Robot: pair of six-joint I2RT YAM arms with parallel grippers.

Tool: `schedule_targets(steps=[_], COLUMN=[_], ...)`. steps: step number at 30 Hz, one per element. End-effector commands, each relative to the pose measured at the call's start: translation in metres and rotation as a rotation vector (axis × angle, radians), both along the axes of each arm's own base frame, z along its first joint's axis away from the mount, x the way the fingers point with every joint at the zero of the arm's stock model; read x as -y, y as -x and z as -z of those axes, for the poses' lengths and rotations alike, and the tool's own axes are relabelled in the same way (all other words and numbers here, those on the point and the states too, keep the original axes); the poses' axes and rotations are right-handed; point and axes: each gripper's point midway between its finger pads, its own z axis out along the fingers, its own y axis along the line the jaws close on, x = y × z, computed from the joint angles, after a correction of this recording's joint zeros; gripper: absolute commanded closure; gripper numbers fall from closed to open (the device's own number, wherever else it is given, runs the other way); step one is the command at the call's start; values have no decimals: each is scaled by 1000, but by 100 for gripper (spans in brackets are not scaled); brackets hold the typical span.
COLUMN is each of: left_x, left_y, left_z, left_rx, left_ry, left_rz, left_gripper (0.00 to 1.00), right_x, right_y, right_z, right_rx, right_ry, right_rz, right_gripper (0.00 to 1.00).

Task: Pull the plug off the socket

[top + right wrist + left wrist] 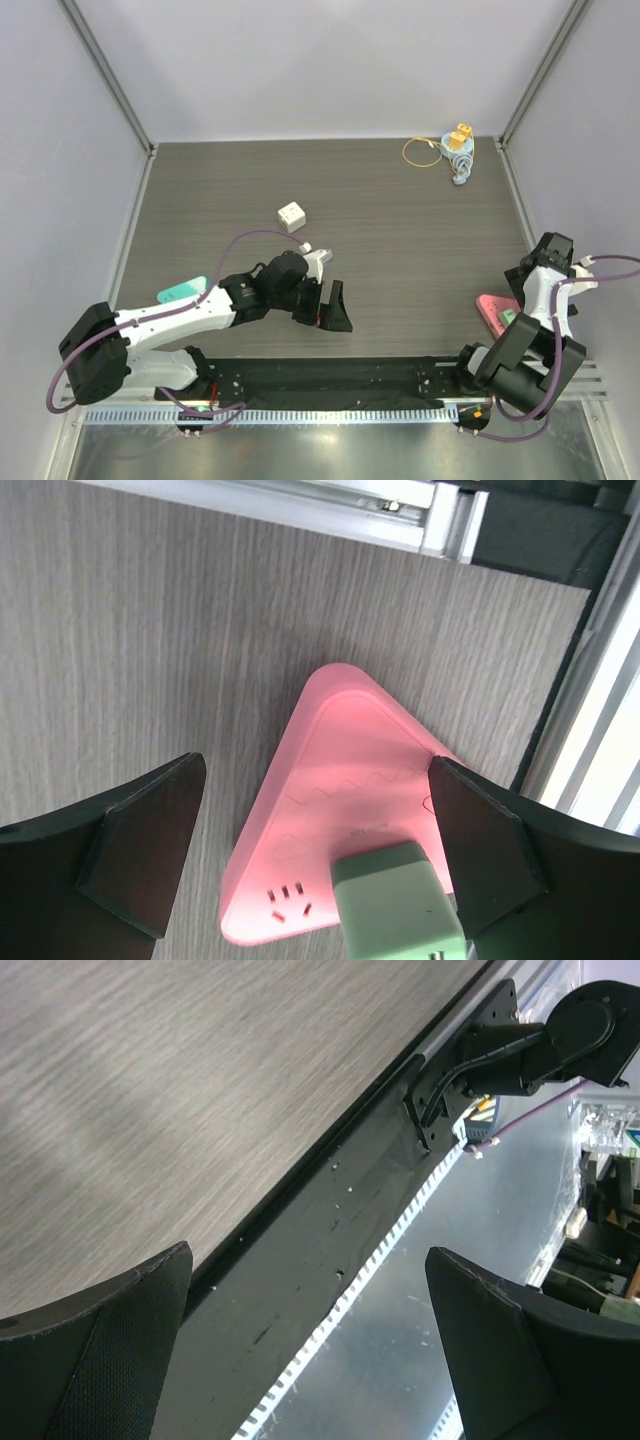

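Two tools are at work here, and both stand wide open with nothing between their fingers. Farthest left, a teal object point(184, 290) lies on the bench point(400, 230) behind the left tool point(322, 307), partly under that arm. The left tool itself hangs low over the near part of the bench, turned so that its wrist view looks past its black fingers point(100, 1350) at the bench edge and the black rail point(330, 1250) that runs along it. A white cube point(291, 216) sits just beyond this tool, a little to its left and apart from it. Far ahead of it and off to its right, near the back corner, a yellow ring point(421, 152) lies beside a blue and yellow object point(459, 151); whether the two touch cannot be told. Further right, the pink triangular socket point(340, 780) lies flat on the bench directly under the right tool point(315, 820), which points down at it with one finger on each side, neither one touching it. The green plug point(392, 900) is still seated in the socket, at the corner nearest the wrist camera and close beside the right-hand finger point(490, 850). A free set of slots shows in the pink face just left of the plug.
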Motion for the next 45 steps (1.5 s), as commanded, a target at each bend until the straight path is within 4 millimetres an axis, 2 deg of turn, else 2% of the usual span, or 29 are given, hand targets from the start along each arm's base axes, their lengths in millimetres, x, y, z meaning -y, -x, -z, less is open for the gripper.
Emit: schedule_targets(steps=[1,4,6,10,15,19,21,28,34,37,41,45], left_x=[4,-5,-7,-9,-4,-1,-1,3,-4,-4,0,8], left_y=[-11,-12,-11,-11,-15,-20,-23,-23,-23,-23,-25,-29], left_z=[-30,-32,-32,-28,-29,-38,-44,-52,-53,-51,-51,-53], left_rx=[104,139,134,126,114,127,144,153,177,181,173,168], left_ry=[56,36,38,44,52,71,84,105,95,80,77,86], left_rz=[-4,-11,-21,-41,-63,-89,-101,-83,-85,-79,-77,-78], left_gripper=[1,1,1,1,0,0,0,0,0,0,0,0], right_x=[4,4,0,3,0,8,11,12,13,13,14,4], right_y=[-1,2,4,3,5,3,4,1,9,11,14,12], right_z=[-1,-8,-6,-19,-13,-40,-46,-23,-2,-1,0,9], right_rx=[-26,-32,-42,-42,-63,-58,-69,-64,-76,-71,-76,-65], right_ry=[3,32,12,46,33,96,119,103,98,100,109,66], right_rz=[8,8,7,5,4,15,22,56,47,51,65,56], right_gripper=[0,0,1,0,0,1,0,0,0,0,5,10])
